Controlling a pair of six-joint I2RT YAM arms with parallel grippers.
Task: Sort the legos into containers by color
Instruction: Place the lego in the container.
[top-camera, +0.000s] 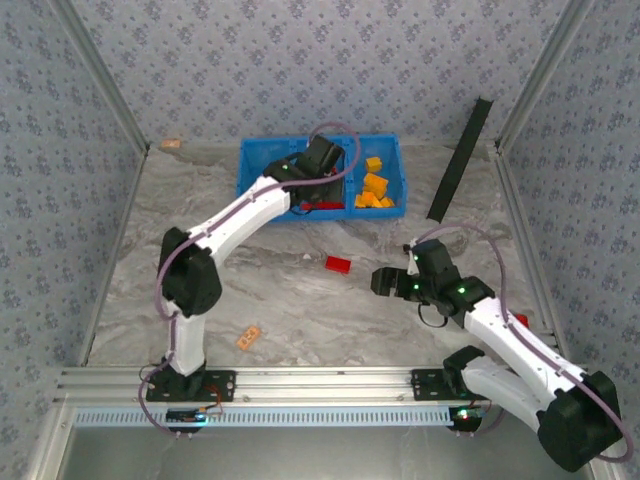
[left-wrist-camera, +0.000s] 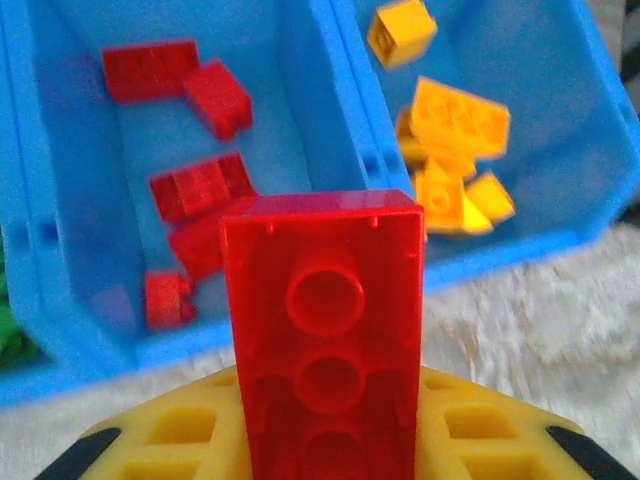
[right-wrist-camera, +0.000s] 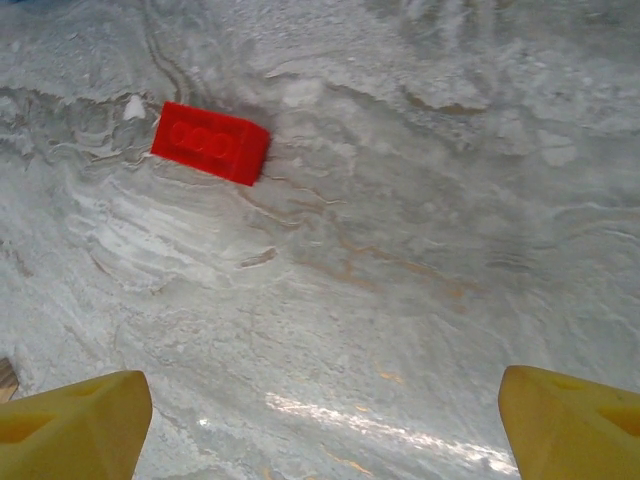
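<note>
The tabletop (top-camera: 300, 310) has a blue bin tray (top-camera: 255, 165) at its far edge, near the middle. The left gripper (top-camera: 320, 165) hangs over the tray and pinches a long red brick (left-wrist-camera: 325, 330) by one end. Under it is the middle box, with other red bricks (left-wrist-camera: 200, 185) inside. The box to the right holds orange-yellow bricks (left-wrist-camera: 455, 125).

I think the step is to drop the held brick in with the red ones. To do it well, the gripper should get over the middle of that box, away from its near wall and from the dividing wall (left-wrist-camera: 345, 120). Then it should go low and let go softly, so the brick does not bounce out.

The right gripper (right-wrist-camera: 320, 430) has its fingers spread wide and holds nothing. A loose red brick (right-wrist-camera: 210, 142) lies near the middle of the tabletop, just ahead of it.
</note>
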